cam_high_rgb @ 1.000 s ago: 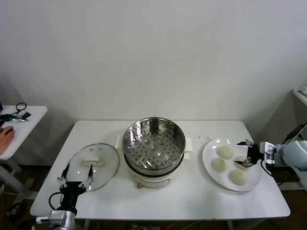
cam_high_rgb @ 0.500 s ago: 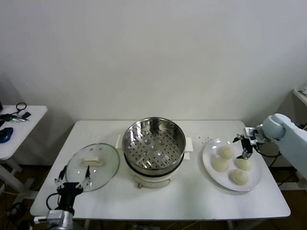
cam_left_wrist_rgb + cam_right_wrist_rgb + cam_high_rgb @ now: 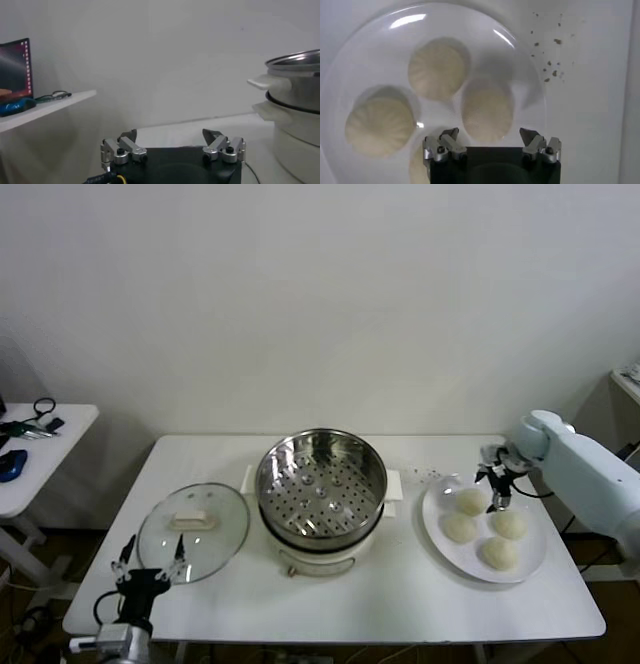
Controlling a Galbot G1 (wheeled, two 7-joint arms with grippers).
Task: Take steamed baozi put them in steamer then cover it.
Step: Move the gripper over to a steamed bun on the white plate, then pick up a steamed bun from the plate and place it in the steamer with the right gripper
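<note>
Baozi (image 3: 471, 502), four in all, are sitting on the white plate (image 3: 529, 559) at my right, beside the empty steamer (image 3: 321, 484); the cover (image 3: 193, 531) is lying on the table (image 3: 400, 594) at my left. My right gripper (image 3: 496, 484) is hovering above the plate with fingers spread; its wrist view alone is showing the baozi's (image 3: 487, 109) pleats. My left gripper (image 3: 148, 568) is idling in the air, fingers released. No writing is legible.
</note>
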